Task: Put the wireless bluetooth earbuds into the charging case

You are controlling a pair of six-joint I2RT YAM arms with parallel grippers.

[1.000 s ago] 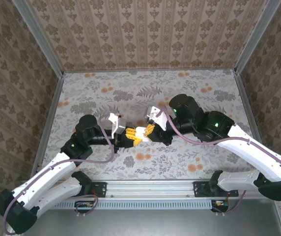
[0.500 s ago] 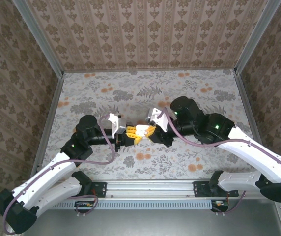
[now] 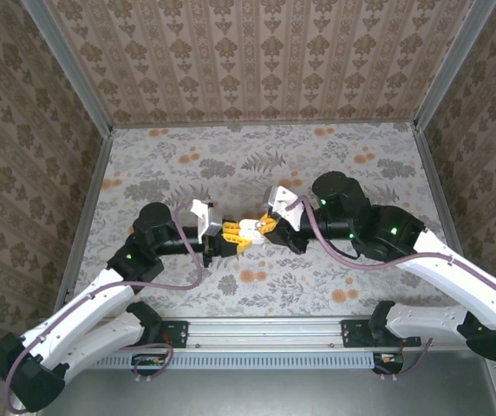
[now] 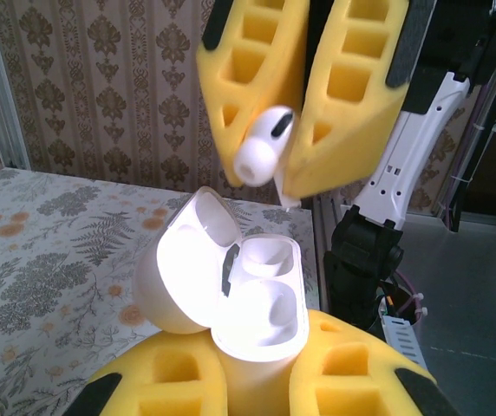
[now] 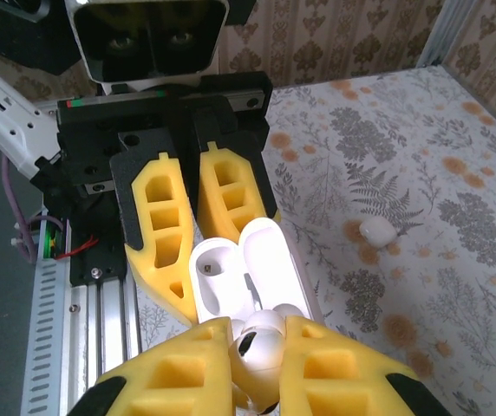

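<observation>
Right tool (image 5: pixel 257 329) pinches earbud (image 5: pixel 262 354); left tool (image 4: pixel 257 351) grips case (image 4: pixel 261 299).

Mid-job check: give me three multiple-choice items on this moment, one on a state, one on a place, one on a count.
1. The charging case lid is: A open; B shut; C missing.
2. The loose earbud lies: A in the case; B on the table; C on the rail.
3. Earbuds in sight: A four; B one; C two.
Answers: A, the lid is tipped back from the base; B, it rests on the floral table; C, the loose one plus the held earbud in the right gripper.
</observation>
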